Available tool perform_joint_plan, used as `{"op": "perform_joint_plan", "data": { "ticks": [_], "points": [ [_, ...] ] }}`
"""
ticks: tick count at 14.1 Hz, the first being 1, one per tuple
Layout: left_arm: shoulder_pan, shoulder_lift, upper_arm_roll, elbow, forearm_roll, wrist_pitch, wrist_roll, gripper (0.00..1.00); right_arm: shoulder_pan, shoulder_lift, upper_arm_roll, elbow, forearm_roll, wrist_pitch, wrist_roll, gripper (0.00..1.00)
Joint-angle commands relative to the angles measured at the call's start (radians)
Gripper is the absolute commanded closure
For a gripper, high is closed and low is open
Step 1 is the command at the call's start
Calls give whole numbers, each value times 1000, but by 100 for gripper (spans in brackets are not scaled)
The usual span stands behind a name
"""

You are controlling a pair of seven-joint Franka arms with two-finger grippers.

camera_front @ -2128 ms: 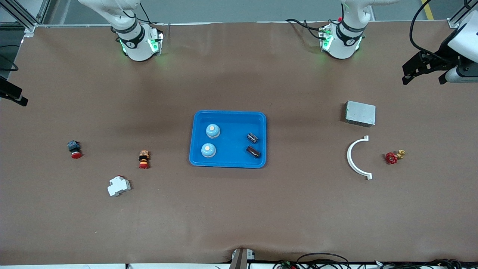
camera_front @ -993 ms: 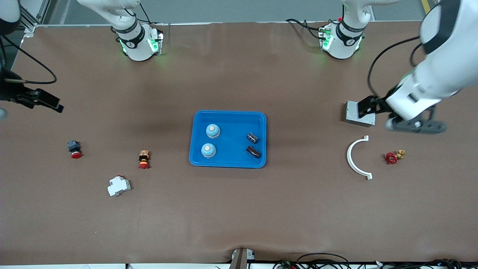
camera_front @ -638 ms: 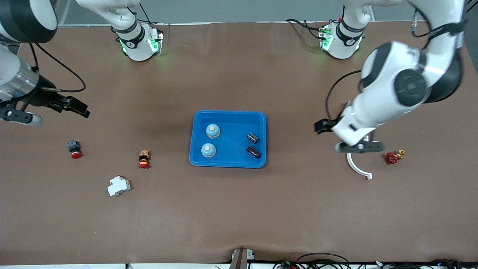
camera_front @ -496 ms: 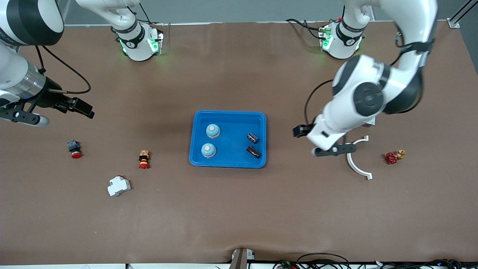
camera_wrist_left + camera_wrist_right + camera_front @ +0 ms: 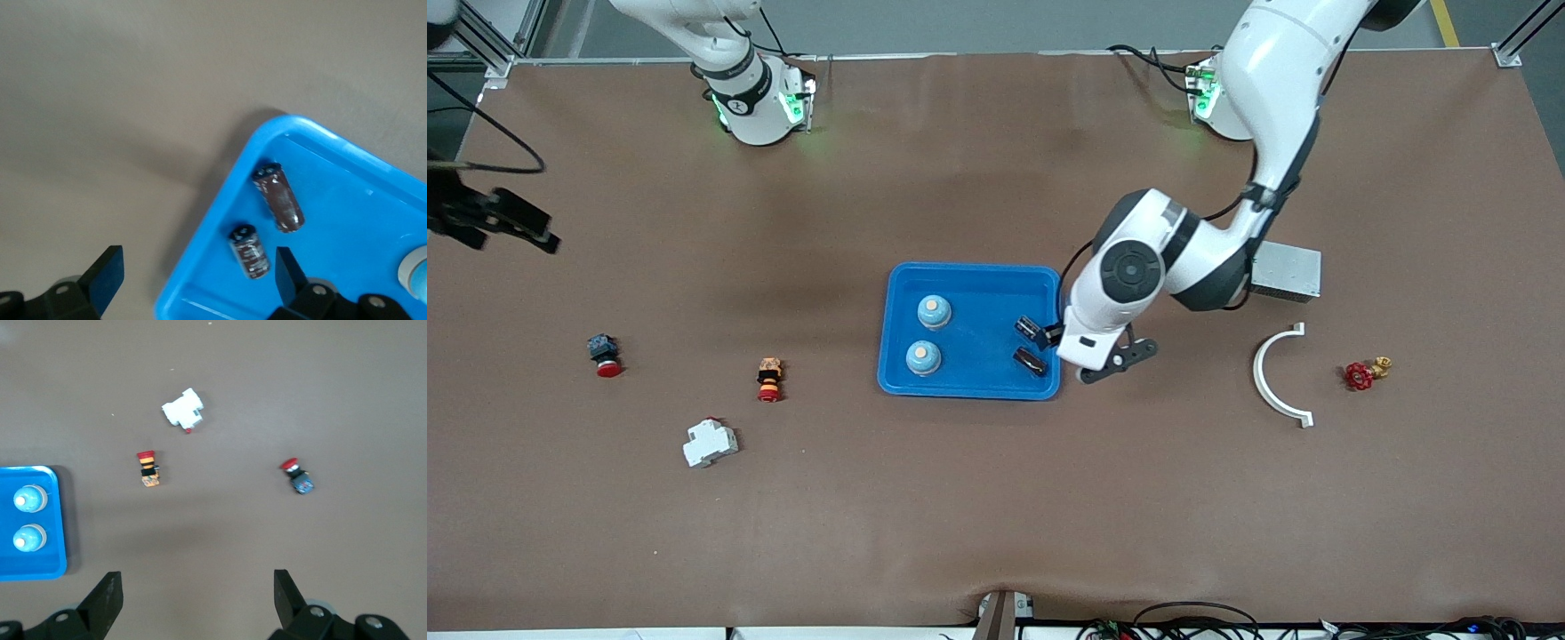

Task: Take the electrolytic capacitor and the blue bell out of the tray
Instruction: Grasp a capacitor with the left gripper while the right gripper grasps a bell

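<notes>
A blue tray [image 5: 971, 268] sits mid-table. In it lie two dark capacitors [image 5: 1029, 328] [image 5: 1031, 361] on the side toward the left arm, and two light-blue bells [image 5: 933, 311] [image 5: 923, 357] on the side toward the right arm. My left gripper [image 5: 1060, 343] hangs open over the tray's edge beside the capacitors. In the left wrist view the left gripper [image 5: 198, 280] straddles the tray's rim [image 5: 220, 220], one fingertip [image 5: 287, 272] next to a capacitor [image 5: 250, 251]. My right gripper [image 5: 532, 233] is open over bare table at the right arm's end, holding nothing.
A grey metal box [image 5: 1285, 269], a white curved bracket [image 5: 1272, 373] and a red valve [image 5: 1360, 375] lie toward the left arm's end. A white breaker [image 5: 710, 442] and two red push buttons [image 5: 769, 378] [image 5: 605, 354] lie toward the right arm's end.
The left arm has swung in from its end of the table to the tray's edge by the capacitors. The right gripper came inward, then drew back toward the table's end. Both stay open.
</notes>
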Motion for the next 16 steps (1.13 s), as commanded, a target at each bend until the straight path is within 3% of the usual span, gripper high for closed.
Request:
{"op": "perform_joint_plan", "data": {
  "ticks": [1,3,5,10,13,15,16],
  "points": [
    [-41,48,7,25,23,68,-116,2,-38,-1,11,67,-30,-57,-85,0],
    [-79,82,15,27,26,125,-197,6,-52,-2,12,58,-24,-68,-81,0],
    [-87,97,16,25,26,142,-236,13,-22,-5,34,26,-5,-68,104,0],
    [-109,142,16,25,26,144,-286,22,262,1,41,-171,30,172,557,0],
    [-126,163,21,21,32,144,-291,25,418,109,41,-224,30,358,776,0],
    [-126,169,24,22,40,144,-291,48,519,224,41,-219,21,470,911,0],
    [-124,169,24,22,40,144,-291,77,556,279,40,-213,15,530,982,0]
  ]
}}
